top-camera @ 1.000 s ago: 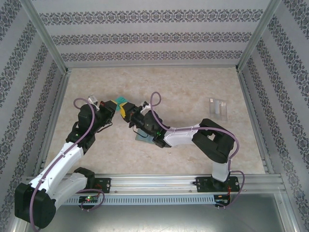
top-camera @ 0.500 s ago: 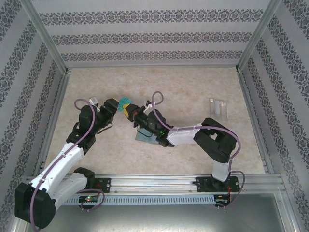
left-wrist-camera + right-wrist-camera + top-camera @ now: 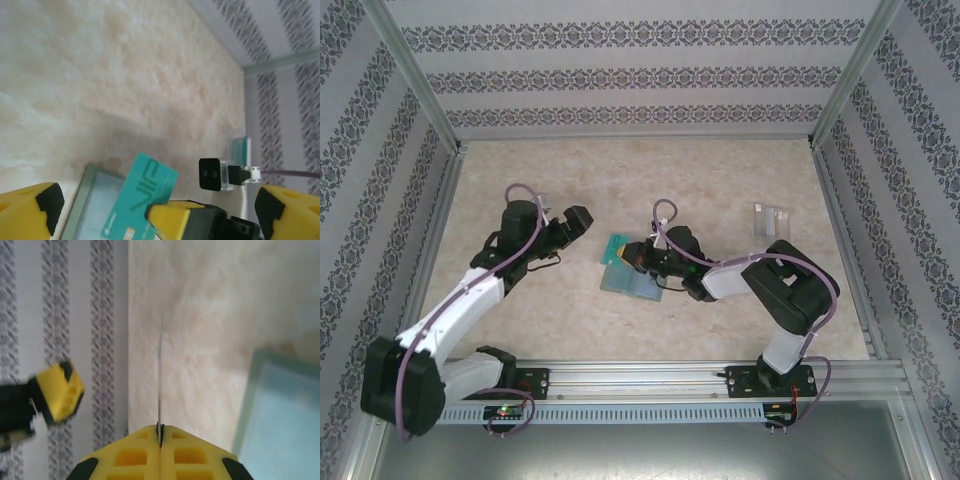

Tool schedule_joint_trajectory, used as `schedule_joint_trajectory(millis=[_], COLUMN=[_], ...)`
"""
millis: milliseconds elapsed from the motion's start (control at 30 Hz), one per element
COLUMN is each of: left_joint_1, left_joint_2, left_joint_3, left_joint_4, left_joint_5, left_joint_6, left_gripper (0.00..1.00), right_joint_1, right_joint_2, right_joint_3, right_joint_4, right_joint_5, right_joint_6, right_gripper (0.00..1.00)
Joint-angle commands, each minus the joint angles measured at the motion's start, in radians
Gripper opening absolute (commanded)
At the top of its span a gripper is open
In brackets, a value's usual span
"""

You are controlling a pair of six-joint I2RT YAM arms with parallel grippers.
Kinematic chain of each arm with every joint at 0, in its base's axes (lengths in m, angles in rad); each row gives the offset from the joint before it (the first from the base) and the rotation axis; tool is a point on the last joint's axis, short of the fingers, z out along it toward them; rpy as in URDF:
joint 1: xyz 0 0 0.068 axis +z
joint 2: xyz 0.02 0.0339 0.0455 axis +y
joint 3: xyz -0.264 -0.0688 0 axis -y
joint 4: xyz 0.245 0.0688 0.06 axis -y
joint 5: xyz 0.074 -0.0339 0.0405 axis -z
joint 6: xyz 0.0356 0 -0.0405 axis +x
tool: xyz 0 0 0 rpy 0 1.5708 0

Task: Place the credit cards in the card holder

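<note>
Lab rig: aluminium-framed, wallpapered enclosure (image 3: 640, 75)

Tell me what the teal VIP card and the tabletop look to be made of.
Teal VIP card: probably stiff plastic, smooth, faint sheen; crisp printed lettering, and it looks hairline-thin yet straight edge-on. Tabletop: mottled beige, matte, stone-look; real stone or printed laminate, I cannot tell.

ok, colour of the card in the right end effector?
Teal card with darker VIP lettering; left wrist view shows it best.
</note>
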Motion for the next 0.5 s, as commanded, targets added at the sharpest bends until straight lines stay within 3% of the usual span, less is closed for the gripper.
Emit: schedule_joint_trajectory(millis=[0,200,467], left_joint_1=[-0.009,-0.084,-0.155], left_joint_2=[0.075,0.226,0.412], left_joint_3=[0.026,0.116,0.234], left_joint_4=[-0.060,-0.177,-0.288], left_joint_5=[0.152,0.167,0.160], left_joint_6=[0.113,0.247,0.360], left_gripper=[1.00,1.00,0.89], right_joint_1=[-0.038,-0.131,-0.142], right_joint_2=[-0.061,-0.136,-0.108], right_joint_3=[-0.046,-0.182,-0.203], right_joint_4=[-0.064,-0.143,-0.164], right_joint_5=[-0.182,-0.269,-0.262], right_joint_6=[-0.128,-0.191,-0.224], right_gripper=[0.00,0.00,0.00])
